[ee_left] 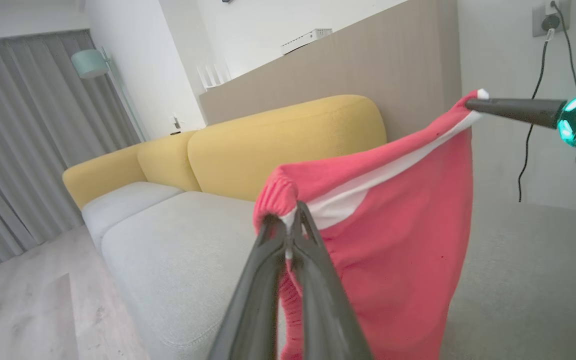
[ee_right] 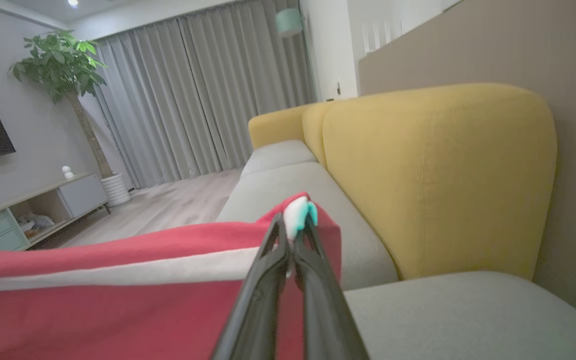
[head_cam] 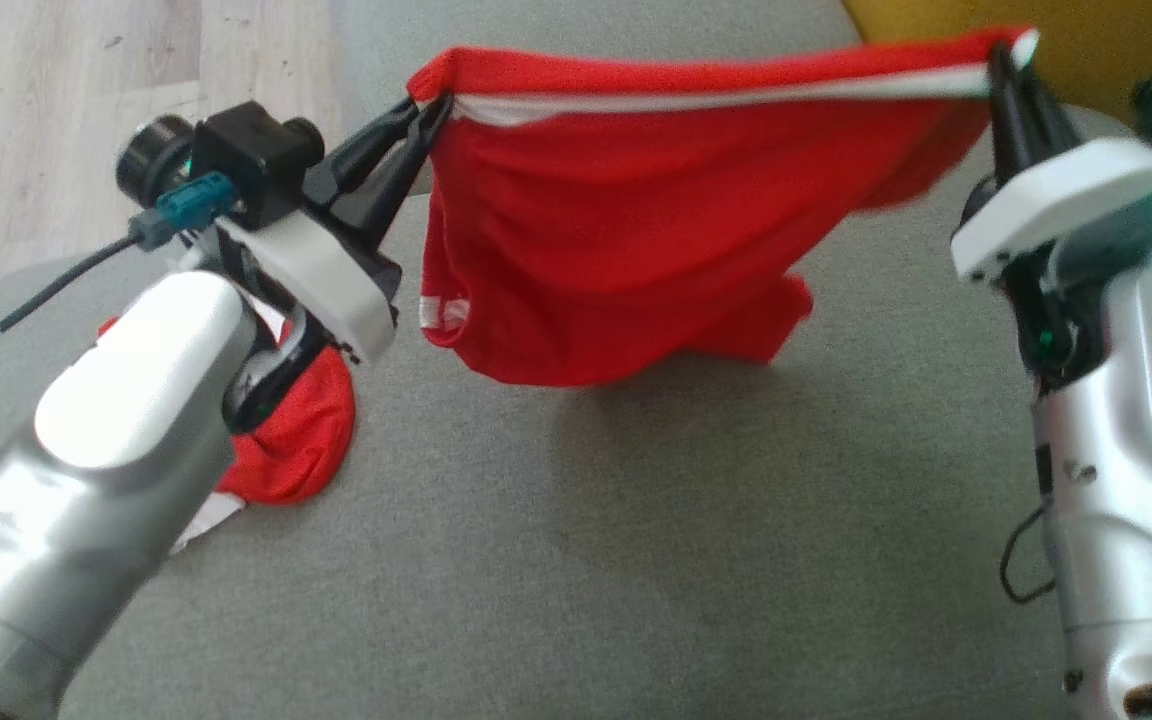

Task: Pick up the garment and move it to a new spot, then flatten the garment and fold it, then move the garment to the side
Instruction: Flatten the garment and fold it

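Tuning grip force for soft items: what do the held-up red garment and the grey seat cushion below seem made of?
Red garment: likely soft knit cloth, matte; it sags and wrinkles. Seat cushion: looks like woven upholstery, matte, finely grained. Fibres can't be told.

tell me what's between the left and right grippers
The red garment: its white-striped edge runs taut from the left gripper to the right gripper, the rest hanging over the grey seat. The head view shows it.
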`<state>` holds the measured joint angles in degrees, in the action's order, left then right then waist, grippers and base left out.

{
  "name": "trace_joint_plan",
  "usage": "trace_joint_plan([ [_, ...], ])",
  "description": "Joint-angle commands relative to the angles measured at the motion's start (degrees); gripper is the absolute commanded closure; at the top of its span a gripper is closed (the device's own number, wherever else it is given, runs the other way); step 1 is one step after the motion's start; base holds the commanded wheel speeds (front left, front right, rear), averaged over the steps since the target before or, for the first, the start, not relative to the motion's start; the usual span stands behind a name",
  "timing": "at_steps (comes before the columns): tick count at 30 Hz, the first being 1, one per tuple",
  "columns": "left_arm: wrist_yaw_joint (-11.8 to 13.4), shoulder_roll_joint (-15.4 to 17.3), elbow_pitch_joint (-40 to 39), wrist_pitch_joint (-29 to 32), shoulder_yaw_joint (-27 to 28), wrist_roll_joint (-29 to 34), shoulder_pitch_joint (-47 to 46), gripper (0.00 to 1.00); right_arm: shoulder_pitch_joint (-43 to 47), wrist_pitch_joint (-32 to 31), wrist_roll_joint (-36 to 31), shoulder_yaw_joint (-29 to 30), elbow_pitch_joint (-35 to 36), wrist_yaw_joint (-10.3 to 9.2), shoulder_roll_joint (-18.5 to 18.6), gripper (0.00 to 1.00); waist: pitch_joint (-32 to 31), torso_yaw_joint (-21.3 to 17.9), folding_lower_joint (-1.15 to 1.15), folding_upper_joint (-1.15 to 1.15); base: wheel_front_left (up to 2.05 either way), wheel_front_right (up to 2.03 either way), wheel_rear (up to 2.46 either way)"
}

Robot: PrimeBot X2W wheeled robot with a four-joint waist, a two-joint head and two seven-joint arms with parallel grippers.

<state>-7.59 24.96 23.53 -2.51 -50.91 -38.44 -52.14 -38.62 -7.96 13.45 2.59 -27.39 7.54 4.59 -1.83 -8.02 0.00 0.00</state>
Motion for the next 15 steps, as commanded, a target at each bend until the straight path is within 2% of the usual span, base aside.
trace_joint_plan([
  [1, 0.1, 2.6, -2.1, 0.7, 1.7, -1.8, -1.4, 1.00, -1.0, -1.2, 0.2, -0.6, 1.2, -0.05, 0.2, 1.00, 0.1, 0.1, 0.00, 0.00, 0.00, 0.00, 0.00],
  [8, 0.1, 4.3, -4.1, 2.5, 1.8, -5.4, -1.6, 1.00, -1.6, -3.8, 0.4, -2.0, 1.5, -0.05, 1.3, 1.00, 3.2, -0.2, 0.00, 0.00, 0.00, 0.00, 0.00],
  [12, 0.1, 4.4, -3.7, 5.4, 3.5, -8.4, -5.8, 1.00, -6.5, -4.8, 0.7, -3.8, 1.8, -0.05, 1.7, 1.00, 9.5, -0.8, 0.00, 0.00, 0.00, 0.00, 0.00],
  [15, 0.1, 4.3, -1.9, 7.6, 3.7, -8.7, -12.1, 1.00, -13.7, -4.3, 0.9, -5.0, -0.9, -0.05, 1.9, 1.00, 15.3, -1.5, 0.00, 0.00, 0.00, 0.00, 0.00],
])
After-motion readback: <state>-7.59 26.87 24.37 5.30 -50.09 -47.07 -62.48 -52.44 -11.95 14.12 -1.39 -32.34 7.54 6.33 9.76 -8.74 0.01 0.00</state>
